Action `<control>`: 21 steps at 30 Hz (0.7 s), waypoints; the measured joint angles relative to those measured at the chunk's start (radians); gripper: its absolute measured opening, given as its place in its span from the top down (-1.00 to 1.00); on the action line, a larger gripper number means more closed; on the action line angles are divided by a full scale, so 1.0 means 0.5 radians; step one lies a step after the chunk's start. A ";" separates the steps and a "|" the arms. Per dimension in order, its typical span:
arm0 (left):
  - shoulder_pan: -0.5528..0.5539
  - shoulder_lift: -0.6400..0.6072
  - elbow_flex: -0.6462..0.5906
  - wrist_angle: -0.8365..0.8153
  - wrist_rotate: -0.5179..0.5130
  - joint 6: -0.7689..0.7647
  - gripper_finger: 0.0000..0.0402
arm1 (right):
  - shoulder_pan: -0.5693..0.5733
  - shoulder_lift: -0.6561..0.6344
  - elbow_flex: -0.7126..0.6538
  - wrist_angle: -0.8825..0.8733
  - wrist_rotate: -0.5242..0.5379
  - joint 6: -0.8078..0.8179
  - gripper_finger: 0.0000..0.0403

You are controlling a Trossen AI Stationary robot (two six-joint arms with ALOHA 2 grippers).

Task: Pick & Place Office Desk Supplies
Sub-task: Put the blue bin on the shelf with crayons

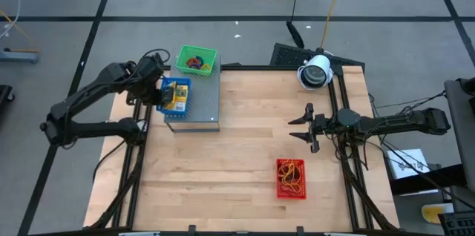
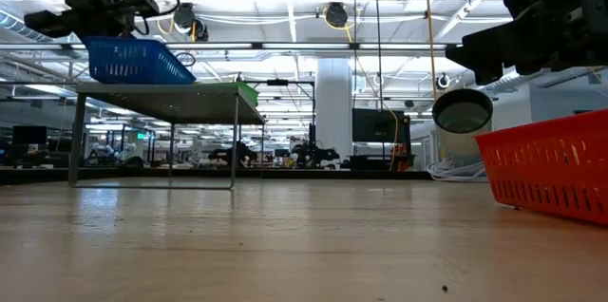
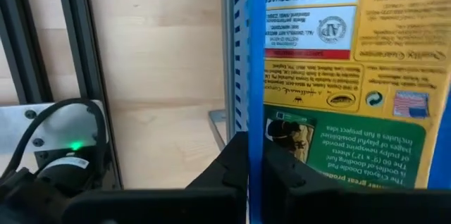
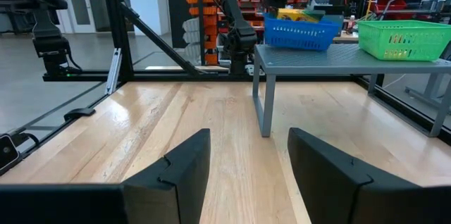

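Note:
A blue basket (image 1: 177,95) holding a yellow-orange packet (image 3: 366,55) stands on the grey perforated stand (image 1: 202,104) at the table's far left. My left gripper (image 1: 163,96) is shut on the basket's left wall. Beside it on the stand sits a green basket (image 1: 196,60) with coloured rubber-band loops. A red basket (image 1: 291,178) with orange and red loops rests on the table near the right. My right gripper (image 1: 303,126) hovers open over the table's right side, above and beyond the red basket, touching nothing. My left gripper (image 3: 255,146) pinches the blue basket's left wall (image 3: 255,76) at its rim. One finger (image 3: 229,168) is outside the wall and the other finger (image 3: 299,175) is inside, over the packet. It comes from above, pointing down. The basket's bottom (image 2: 142,80) sits on the stand top.
The stand (image 2: 180,101) rises on thin legs above the table. A white round camera (image 1: 315,71) stands at the far right corner. Bare wood lies between the stand and the red basket (image 2: 551,169). Black frame rails run along both table sides.

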 joint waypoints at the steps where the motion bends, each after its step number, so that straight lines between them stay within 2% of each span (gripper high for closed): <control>1: 0.026 0.012 0.000 0.000 0.007 0.024 0.93 | 0.000 0.001 0.000 -0.001 0.001 0.000 0.10; 14: 0.157 0.076 0.000 0.091 -0.005 0.146 0.97 | 0.000 0.001 0.000 -0.001 0.001 0.000 0.10; 21: 0.157 0.075 0.000 0.088 -0.010 0.161 0.81 | 0.000 0.000 -0.001 -0.001 0.001 0.000 0.10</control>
